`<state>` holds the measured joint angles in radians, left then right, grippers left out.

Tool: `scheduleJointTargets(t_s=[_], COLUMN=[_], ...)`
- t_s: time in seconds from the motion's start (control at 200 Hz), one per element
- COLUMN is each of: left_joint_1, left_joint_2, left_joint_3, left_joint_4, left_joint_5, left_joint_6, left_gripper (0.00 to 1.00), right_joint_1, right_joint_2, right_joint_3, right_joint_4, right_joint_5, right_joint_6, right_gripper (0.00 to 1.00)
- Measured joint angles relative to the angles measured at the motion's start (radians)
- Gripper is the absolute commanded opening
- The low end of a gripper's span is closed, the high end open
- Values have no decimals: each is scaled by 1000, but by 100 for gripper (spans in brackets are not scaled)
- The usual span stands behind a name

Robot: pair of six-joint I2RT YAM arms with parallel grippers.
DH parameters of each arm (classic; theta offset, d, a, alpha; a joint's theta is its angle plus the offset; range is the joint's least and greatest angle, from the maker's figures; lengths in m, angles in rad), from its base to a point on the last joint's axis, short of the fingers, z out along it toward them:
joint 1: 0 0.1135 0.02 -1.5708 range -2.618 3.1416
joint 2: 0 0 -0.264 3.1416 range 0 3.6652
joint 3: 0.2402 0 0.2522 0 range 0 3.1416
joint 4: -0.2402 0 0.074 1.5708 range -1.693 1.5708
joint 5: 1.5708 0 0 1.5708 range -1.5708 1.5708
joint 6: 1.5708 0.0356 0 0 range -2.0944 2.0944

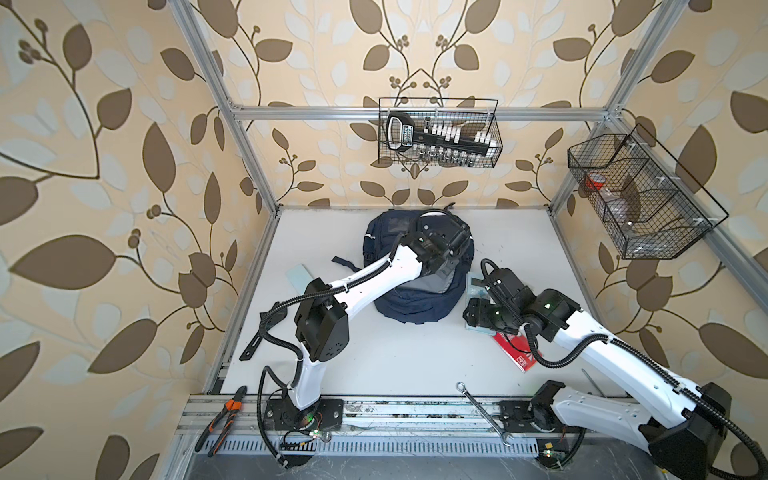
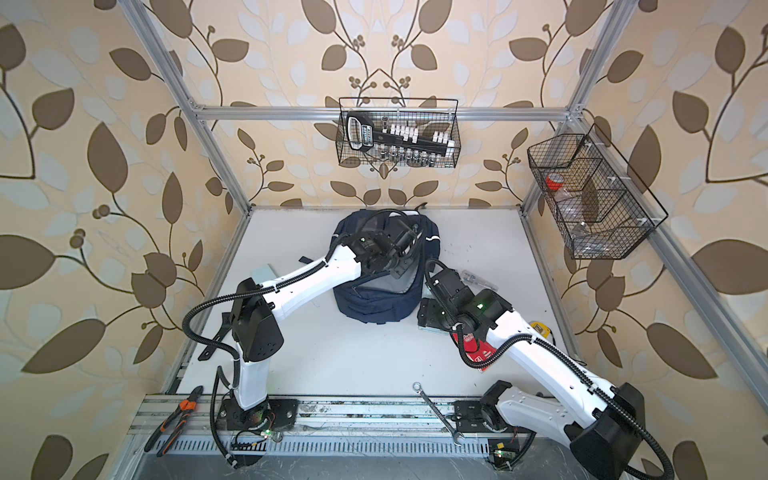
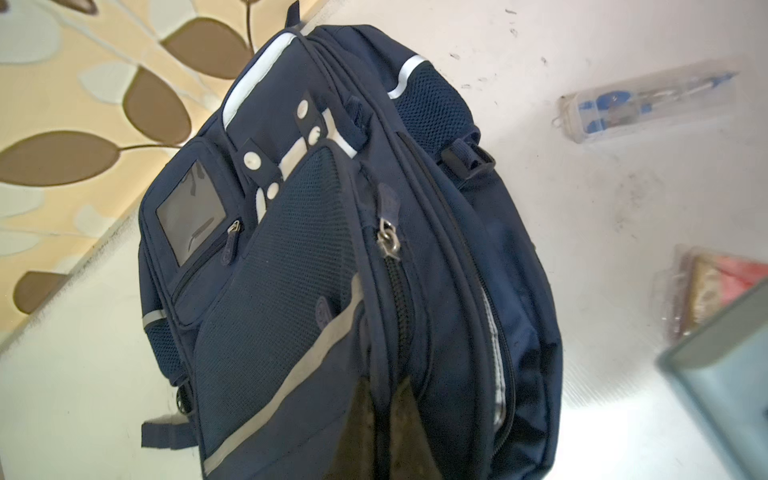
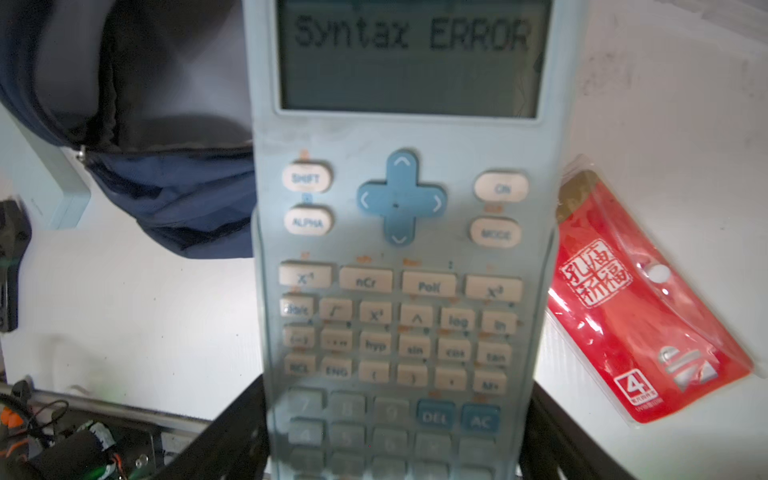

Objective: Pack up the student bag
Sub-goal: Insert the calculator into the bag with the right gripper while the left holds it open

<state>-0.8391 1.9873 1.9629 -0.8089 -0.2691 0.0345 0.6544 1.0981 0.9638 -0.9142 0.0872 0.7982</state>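
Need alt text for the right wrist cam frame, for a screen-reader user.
A light-blue scientific calculator, its display reading "Syntax ERROR", fills the view, clamped between the black fingers of the right pincer. Beside it on the white table lie a red plastic packet with Chinese characters and, on its other side, the navy student bag.

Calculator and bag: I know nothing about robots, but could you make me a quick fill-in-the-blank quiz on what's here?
The calculator screen reads "Syntax ___". The packet beside it is ___. The bag is dark ___ with pale stripes. The ___ arm's fingers pinch the bag.
Missing words: ERROR, red, blue, left.
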Motion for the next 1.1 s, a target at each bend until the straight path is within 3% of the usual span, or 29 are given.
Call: scheduleJointTargets(t_s=[0.145,0.365,0.52,0.685,0.795,0.91,1.1], left_joint_1=[34,31,69,103,94,99,113], left_joint_2=[2,-1,-6,-11,-30,-54,-79], left_joint_3=[133,142,142,140,108,74,35], left_joint_4=[-118,-178,-176,-171,-168,-160,-124], left_joint_5=[100,236,240,240,253,251,281], left_joint_6=[-40,-93,-148,-189,-189,-196,-220], left_gripper=[0,0,0,0,0,0,0], right_joint_1=[11,6,-35,-73,-89,-87,-86], right_joint_2=[87,320,444,518,552,571,546], right_joint_3=[45,221,330,390,406,407,348], right_joint_4=[25,68,77,164,239,258,341], right_joint_5=[-29,-48,-55,-69,-103,-138,-160], right_joint_6=[-47,-125,-166,-186,-189,-187,-161], right_gripper=[30,31,31,54,56,82,93])
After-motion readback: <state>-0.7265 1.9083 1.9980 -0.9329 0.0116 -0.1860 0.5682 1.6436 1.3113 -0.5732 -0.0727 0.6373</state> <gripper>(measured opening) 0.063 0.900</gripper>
